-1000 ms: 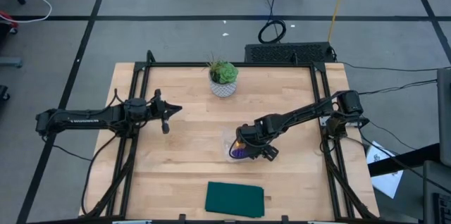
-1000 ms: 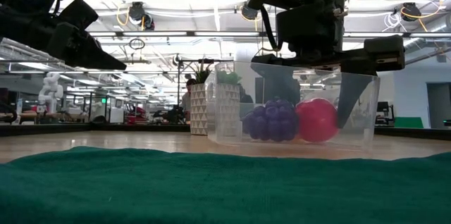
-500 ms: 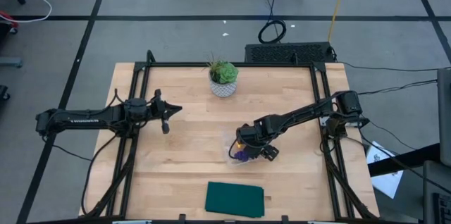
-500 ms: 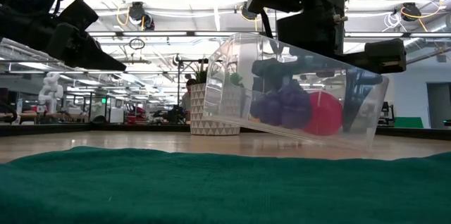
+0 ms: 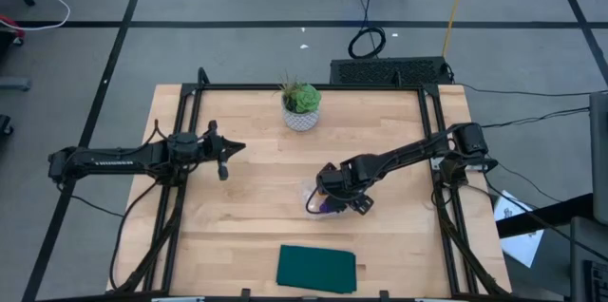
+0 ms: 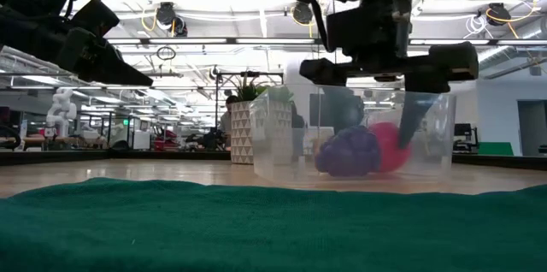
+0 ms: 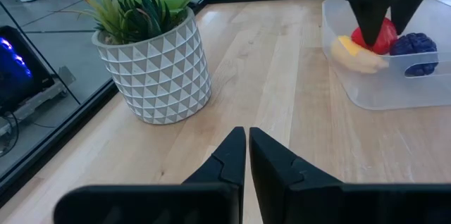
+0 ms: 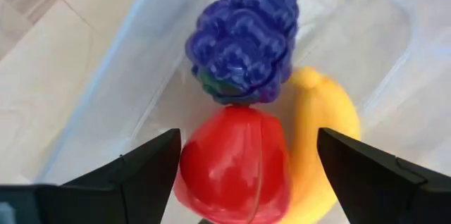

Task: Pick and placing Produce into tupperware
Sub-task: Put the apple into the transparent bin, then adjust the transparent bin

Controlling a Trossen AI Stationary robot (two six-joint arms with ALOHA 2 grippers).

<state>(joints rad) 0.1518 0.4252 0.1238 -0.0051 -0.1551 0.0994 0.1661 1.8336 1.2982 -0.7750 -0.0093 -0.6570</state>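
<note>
Wooden table (image 5: 256, 198): potted plant (image 5: 302, 105), tupperware (image 5: 317, 199), green cloth (image 5: 316, 269).

Two dark arms on a black frame

Left arm (image 5: 123, 158) is matte black with pale lettering along its link; right arm (image 5: 408, 155) is black too, with flat, tapered fingers (image 8: 151, 164).

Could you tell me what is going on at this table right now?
The right gripper hangs open directly over the clear tupperware near the middle of the table. All three produce pieces already lie inside: the purple grapes, the red fruit and the yellow banana. The left gripper waits shut on the left side, holding nothing.
</note>
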